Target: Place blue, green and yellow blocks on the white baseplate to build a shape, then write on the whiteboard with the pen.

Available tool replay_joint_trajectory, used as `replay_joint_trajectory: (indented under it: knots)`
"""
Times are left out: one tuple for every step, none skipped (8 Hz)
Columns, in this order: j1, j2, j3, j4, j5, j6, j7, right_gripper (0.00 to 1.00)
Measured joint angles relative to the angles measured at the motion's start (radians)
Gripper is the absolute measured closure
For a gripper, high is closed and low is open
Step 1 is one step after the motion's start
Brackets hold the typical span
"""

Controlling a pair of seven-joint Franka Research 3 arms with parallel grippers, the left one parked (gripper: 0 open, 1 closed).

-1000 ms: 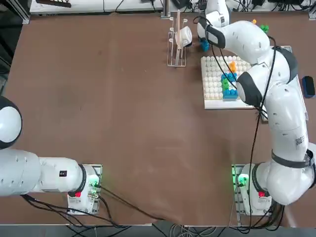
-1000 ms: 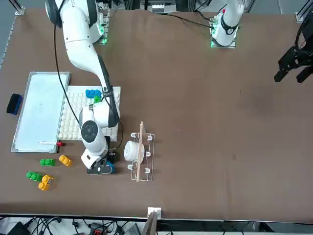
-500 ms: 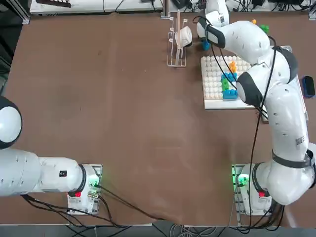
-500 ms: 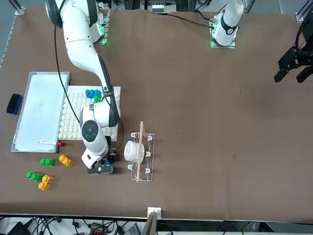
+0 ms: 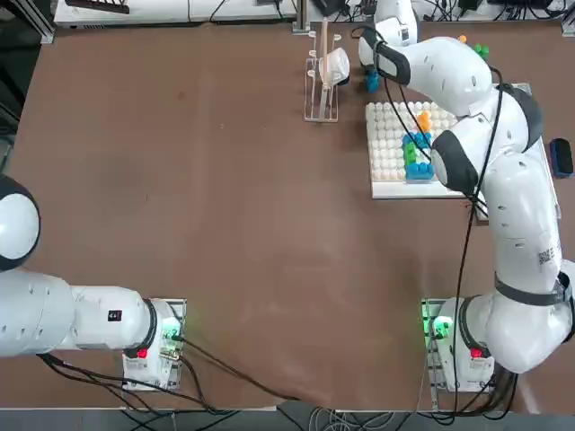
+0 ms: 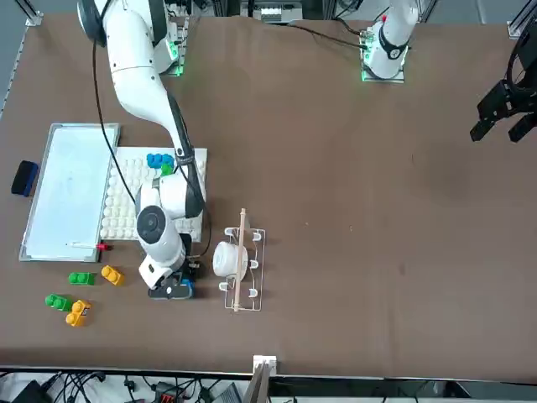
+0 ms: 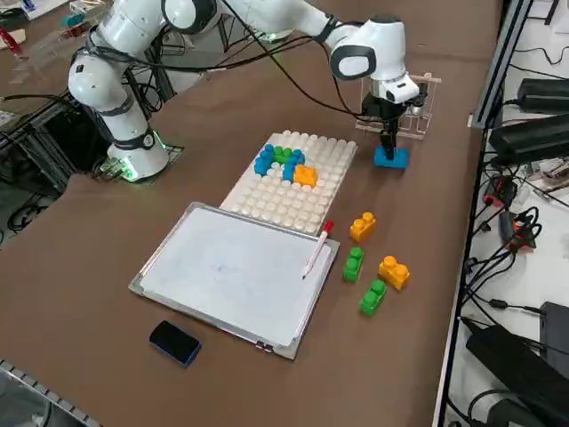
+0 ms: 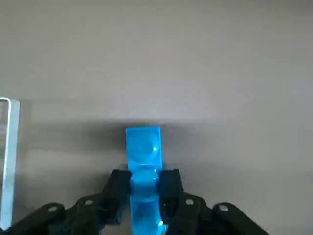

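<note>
Where a second ago the fingers stood wider, the right gripper (image 8: 145, 188) now pinches the blue block (image 8: 143, 152) on the table beside the white baseplate (image 7: 307, 178); seemingly seated, lift next.

R arm stretched far, end effector (image 8: 145, 188) pointing down, clamped.

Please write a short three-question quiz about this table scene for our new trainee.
1. True or false: the right tool is closed on a blue block.
2. Which lies on the whiteboard? A) pen B) green block C) cup
3. Fill in: the blue block rests on the ____ beside the wire rack.

Key:
1. true
2. A: the pen lies at its edge.
3. table
</note>
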Motion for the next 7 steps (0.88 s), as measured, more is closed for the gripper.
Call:
replay_joint_trajectory:
  knots:
    - [0.001, 0.000, 0.000, 0.000, 0.006, 0.000, 0.009, 0.64]
    - [0.001, -0.001, 0.000, 0.000, 0.008, -0.001, 0.024, 0.64]
    - [0.001, -0.001, -0.001, 0.000, 0.008, -0.005, 0.054, 0.64]
    - [0.002, -0.003, -0.008, 0.000, 0.008, -0.013, 0.087, 0.64]
    - [0.004, -0.011, -0.024, 0.000, 0.008, -0.037, 0.117, 0.64]
    - [0.005, -0.027, -0.051, 0.001, 0.008, -0.087, 0.141, 0.64]
    - [0.004, -0.055, -0.084, 0.002, 0.008, -0.155, 0.166, 0.64]
